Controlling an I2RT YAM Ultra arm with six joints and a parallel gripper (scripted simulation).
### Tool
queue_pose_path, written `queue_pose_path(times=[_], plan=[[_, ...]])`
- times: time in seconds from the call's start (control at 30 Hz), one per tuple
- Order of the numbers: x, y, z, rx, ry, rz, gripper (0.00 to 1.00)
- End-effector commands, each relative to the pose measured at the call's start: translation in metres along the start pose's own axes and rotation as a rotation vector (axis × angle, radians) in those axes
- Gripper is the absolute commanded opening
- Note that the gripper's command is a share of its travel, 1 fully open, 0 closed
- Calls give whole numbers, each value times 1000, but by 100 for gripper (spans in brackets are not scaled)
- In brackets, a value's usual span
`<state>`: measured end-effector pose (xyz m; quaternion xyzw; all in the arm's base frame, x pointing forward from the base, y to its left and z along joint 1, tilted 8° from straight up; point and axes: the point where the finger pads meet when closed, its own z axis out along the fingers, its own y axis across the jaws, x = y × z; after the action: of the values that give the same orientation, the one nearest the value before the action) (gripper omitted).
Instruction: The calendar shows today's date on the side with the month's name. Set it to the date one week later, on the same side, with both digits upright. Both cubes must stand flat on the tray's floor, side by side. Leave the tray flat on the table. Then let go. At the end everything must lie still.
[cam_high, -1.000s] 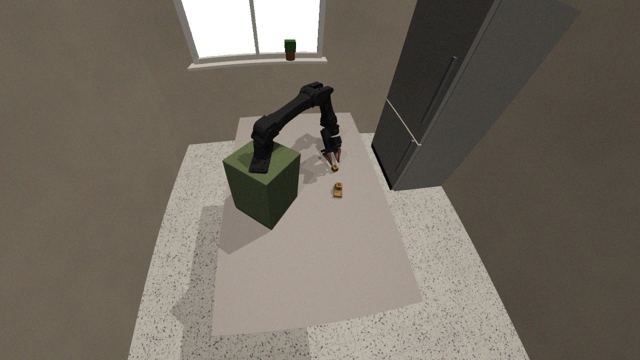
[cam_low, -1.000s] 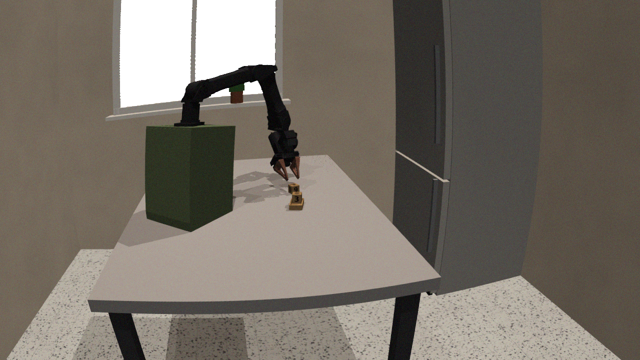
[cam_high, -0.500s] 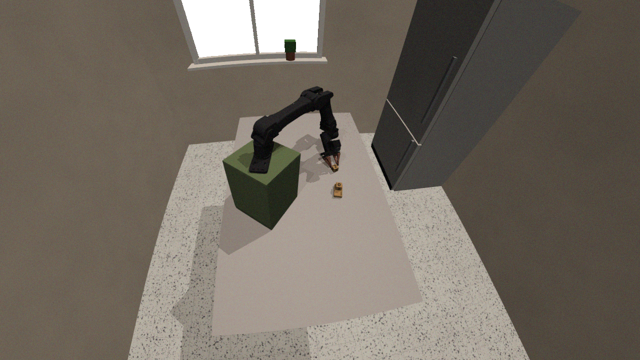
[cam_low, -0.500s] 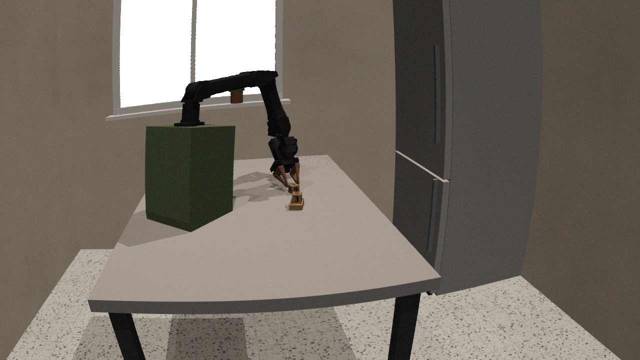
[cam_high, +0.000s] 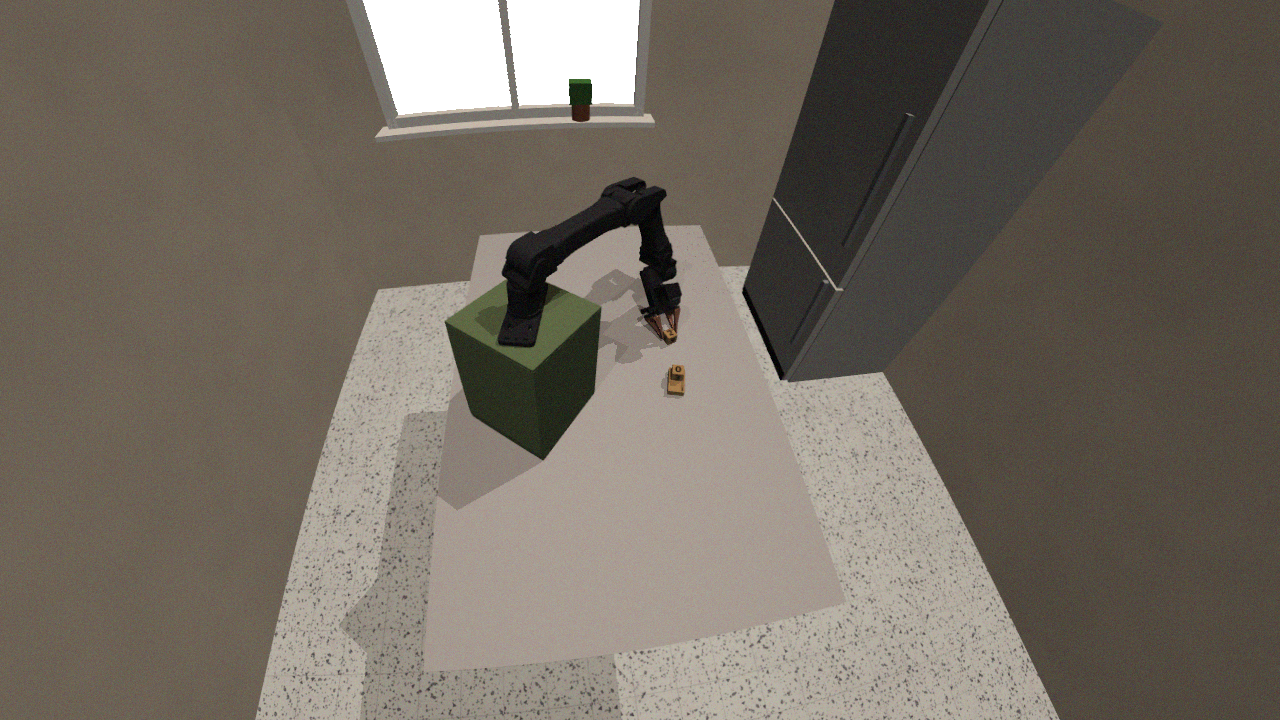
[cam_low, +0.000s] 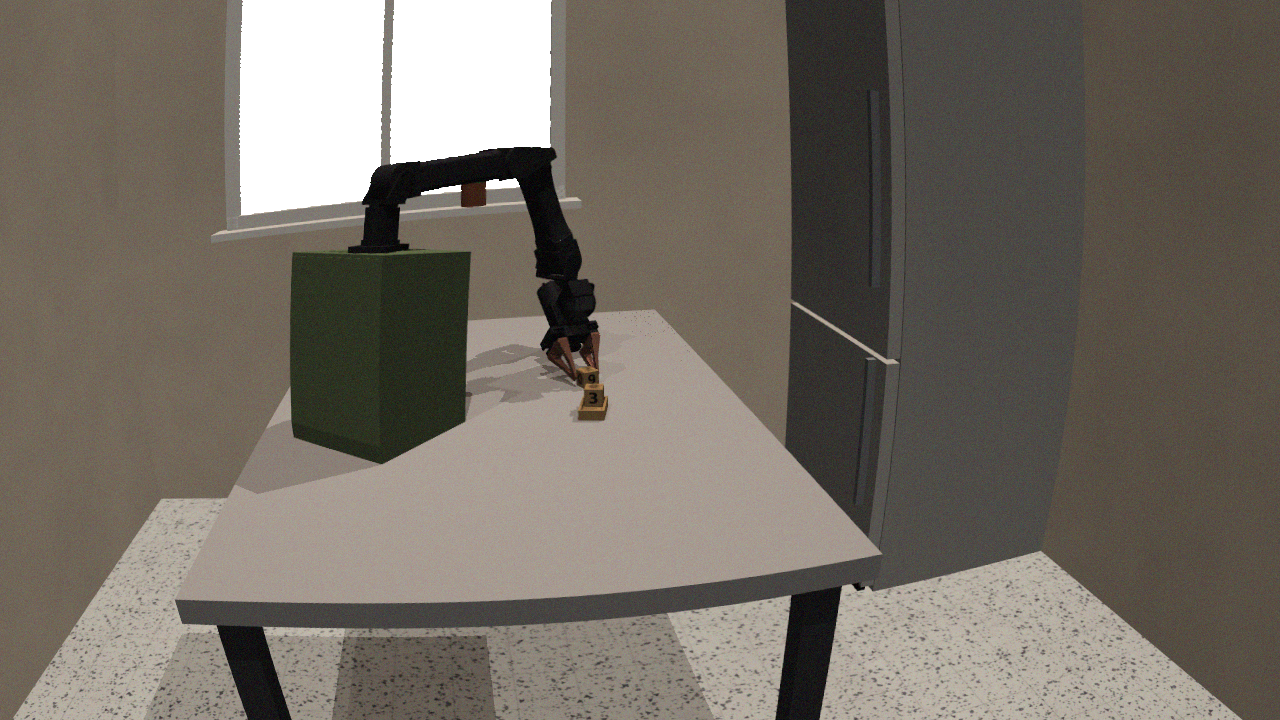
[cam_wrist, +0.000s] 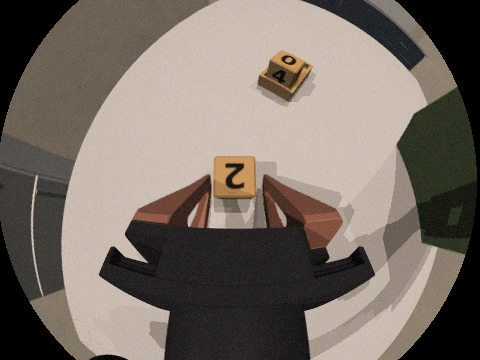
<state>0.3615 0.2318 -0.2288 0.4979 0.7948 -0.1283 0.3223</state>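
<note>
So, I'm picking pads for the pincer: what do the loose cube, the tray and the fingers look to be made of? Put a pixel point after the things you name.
Cube (cam_high: 669, 335) (cam_low: 587, 376) (cam_wrist: 234, 177): probably wood, matte; plain honey tan.
Tray (cam_high: 675, 390) (cam_low: 592, 414) (cam_wrist: 274, 88): likely wood too, given its similar brown.
Fingers: reddish-brown, dull, faceted; plastic or coated metal, unclear which.

Top and exterior views room-wide, wrist view close above the table (cam_high: 626, 501) (cam_low: 537, 510) (cam_wrist: 165, 115).
</note>
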Motion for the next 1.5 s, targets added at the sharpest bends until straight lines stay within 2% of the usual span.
queue_pose_path(times=[0.0,1.33,1.37,1.47], plan=[[-3,6,-3,-15,-8,9,47],[-3,6,-3,-15,-8,9,47],[-3,6,-3,-15,-8,9,27],[-3,6,-3,-15,-8,9,27]])
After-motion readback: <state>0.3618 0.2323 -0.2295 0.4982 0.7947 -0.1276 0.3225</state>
